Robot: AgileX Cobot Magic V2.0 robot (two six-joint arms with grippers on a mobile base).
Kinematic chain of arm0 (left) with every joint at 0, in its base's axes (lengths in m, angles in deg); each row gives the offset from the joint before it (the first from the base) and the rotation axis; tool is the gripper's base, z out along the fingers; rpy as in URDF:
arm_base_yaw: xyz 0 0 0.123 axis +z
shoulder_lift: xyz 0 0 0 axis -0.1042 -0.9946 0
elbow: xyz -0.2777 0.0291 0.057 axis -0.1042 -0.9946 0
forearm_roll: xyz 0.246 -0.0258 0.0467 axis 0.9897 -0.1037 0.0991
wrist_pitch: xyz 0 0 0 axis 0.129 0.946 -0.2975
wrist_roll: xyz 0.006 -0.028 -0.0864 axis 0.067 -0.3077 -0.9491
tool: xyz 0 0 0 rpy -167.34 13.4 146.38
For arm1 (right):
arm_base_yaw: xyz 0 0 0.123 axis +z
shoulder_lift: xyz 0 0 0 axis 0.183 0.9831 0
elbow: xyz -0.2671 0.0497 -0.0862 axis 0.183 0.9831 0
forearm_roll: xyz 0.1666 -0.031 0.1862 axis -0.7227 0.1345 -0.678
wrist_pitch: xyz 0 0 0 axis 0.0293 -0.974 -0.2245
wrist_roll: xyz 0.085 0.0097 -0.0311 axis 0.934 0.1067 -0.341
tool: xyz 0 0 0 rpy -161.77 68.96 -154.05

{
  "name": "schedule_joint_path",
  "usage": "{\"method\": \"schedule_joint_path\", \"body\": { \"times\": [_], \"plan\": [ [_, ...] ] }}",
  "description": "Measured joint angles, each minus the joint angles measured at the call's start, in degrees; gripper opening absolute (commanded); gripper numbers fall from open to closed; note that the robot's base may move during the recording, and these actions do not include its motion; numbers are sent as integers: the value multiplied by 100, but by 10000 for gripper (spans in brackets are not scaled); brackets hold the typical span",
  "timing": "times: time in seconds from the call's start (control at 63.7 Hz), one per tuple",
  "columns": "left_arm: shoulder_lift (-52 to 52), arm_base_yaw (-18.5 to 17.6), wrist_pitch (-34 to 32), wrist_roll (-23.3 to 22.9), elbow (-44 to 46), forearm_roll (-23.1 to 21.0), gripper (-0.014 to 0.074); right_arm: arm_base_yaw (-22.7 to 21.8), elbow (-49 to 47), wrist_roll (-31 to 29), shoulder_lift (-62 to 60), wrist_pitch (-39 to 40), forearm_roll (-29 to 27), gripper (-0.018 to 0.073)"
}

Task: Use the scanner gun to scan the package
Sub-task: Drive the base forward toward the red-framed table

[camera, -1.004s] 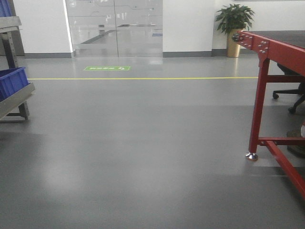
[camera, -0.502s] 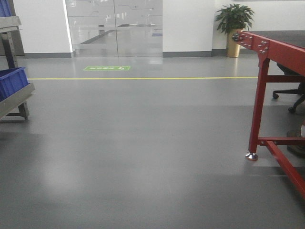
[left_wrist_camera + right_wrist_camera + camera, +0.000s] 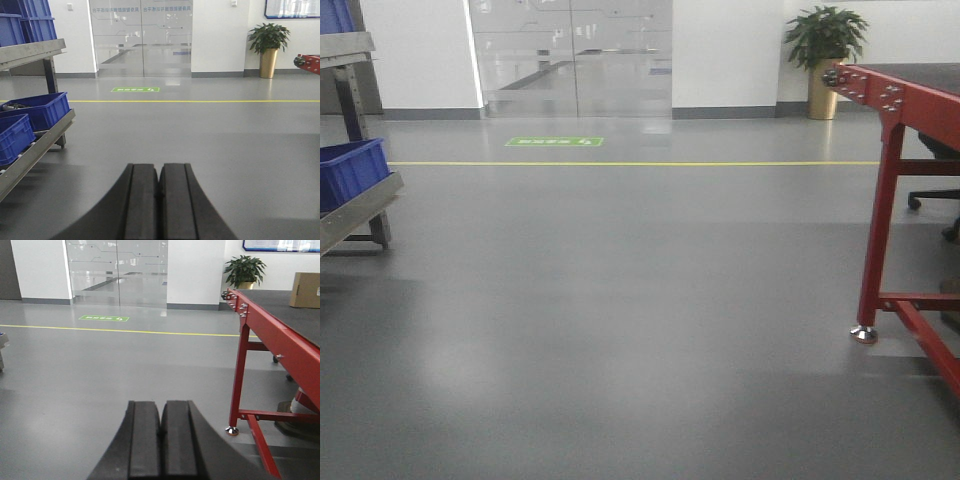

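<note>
Fingers of the left gripper (image 3: 159,172) are pressed flat against each other with nothing between them, and those of the right gripper (image 3: 163,410) are likewise clamped together on nothing. Most of every view is filled by the grey floor (image 3: 620,300). At the right of the right wrist view the red table (image 3: 280,335) is seen, its leg and low brace running down to the lower right. A grey rack (image 3: 30,51) with blue bins (image 3: 42,107) occupies the left of the left wrist view. Glass doors (image 3: 575,55) and a potted plant (image 3: 823,40) are seen along the far wall at the top. The package (image 3: 306,290) stands on the table top at the upper right of the right wrist view. It is cut by the frame edge, with a small white patch just showing there. The scanner gun is not found in any view. A yellow line (image 3: 620,163) and a green floor mark (image 3: 553,141) are seen across the upper middle. The work is judged hardly begun, the table being still to be reached. The table leg or brace could be struck if the base is brought in too tight on that side. The scanner could be knocked aside if it is met with the fingers closed. A wrong face could be scanned, since the sticker is barely visible from here.
</note>
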Motion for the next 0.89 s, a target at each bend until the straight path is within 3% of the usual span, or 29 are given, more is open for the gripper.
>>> {"method": "schedule_joint_path", "body": {
  "times": [0.894],
  "plan": [
    [0, -22, 0, 0, 0, 0, -111, 0, 0, 0, 0, 0, 0, -154]
  ]
}}
